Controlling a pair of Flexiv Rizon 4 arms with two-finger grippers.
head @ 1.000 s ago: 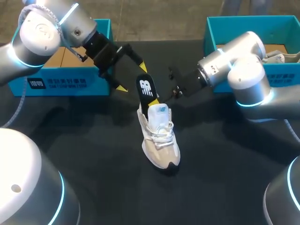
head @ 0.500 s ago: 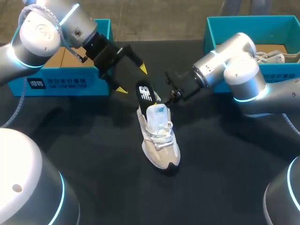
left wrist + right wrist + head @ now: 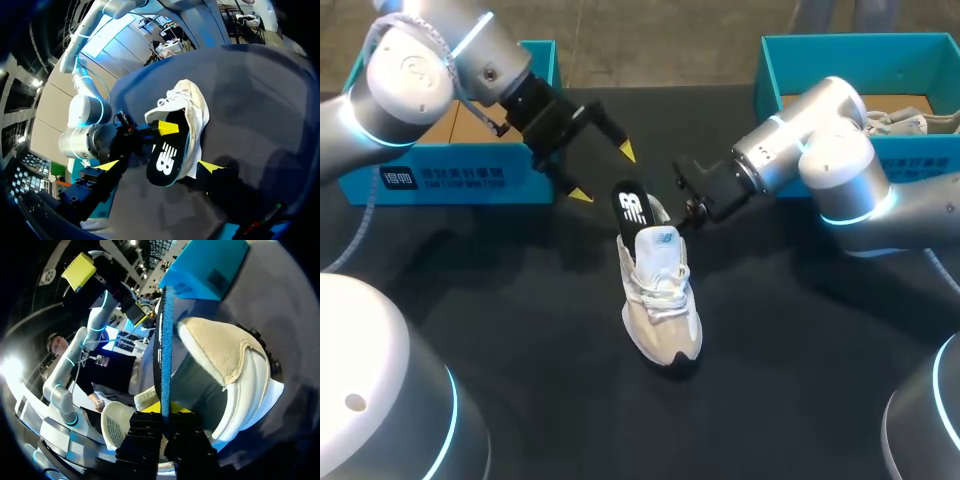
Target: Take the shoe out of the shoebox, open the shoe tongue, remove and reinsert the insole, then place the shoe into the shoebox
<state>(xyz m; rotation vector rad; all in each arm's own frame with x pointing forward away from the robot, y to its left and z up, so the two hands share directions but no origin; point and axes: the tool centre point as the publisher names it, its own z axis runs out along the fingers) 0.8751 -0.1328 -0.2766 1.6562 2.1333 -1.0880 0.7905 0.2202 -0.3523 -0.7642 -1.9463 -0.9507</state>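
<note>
right tool (image 3: 693, 207) pinching insole (image 3: 632, 207), half in shoe (image 3: 662, 300)

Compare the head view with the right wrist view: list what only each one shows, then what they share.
Head view only: the laces and toe of the shoe, and the right-hand shoebox with what looks like a second shoe inside.
Right wrist view only: the insole seen edge-on, pinched between the fingers of the right gripper.
Both: the shoe, the insole standing out of its heel, the open left gripper, and the left-hand shoebox.
</note>
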